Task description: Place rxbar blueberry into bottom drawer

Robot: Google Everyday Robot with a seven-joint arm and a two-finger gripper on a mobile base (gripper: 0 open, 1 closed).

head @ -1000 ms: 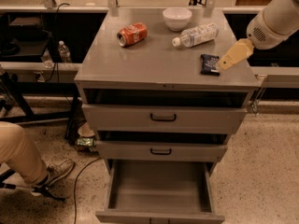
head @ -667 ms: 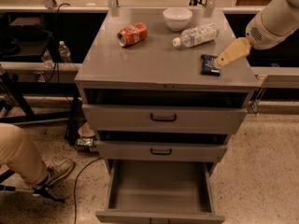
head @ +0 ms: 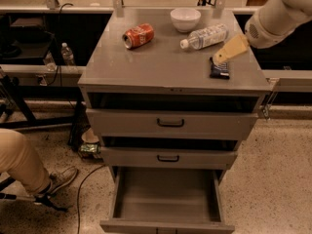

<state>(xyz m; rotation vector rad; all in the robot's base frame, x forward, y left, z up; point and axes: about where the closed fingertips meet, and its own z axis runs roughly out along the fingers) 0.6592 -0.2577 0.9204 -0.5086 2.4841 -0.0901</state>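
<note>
The rxbar blueberry (head: 220,69) lies flat on the right side of the grey cabinet top (head: 161,62), a dark navy wrapper. My gripper (head: 222,56) hangs just above the bar's far end, its tan fingers (head: 231,48) pointing down and left from the white arm at the upper right. The bottom drawer (head: 166,200) is pulled out wide and its grey floor is bare.
A red soda can (head: 138,35) lies on its side at the top's back left, a white bowl (head: 185,19) at the back, a clear plastic bottle (head: 204,36) beside it. Two upper drawers (head: 170,123) stand slightly ajar. A person's leg and shoe (head: 29,169) are at the lower left.
The gripper has shifted slightly left toward the bar. The bar, can, bottle and drawers have not moved.
</note>
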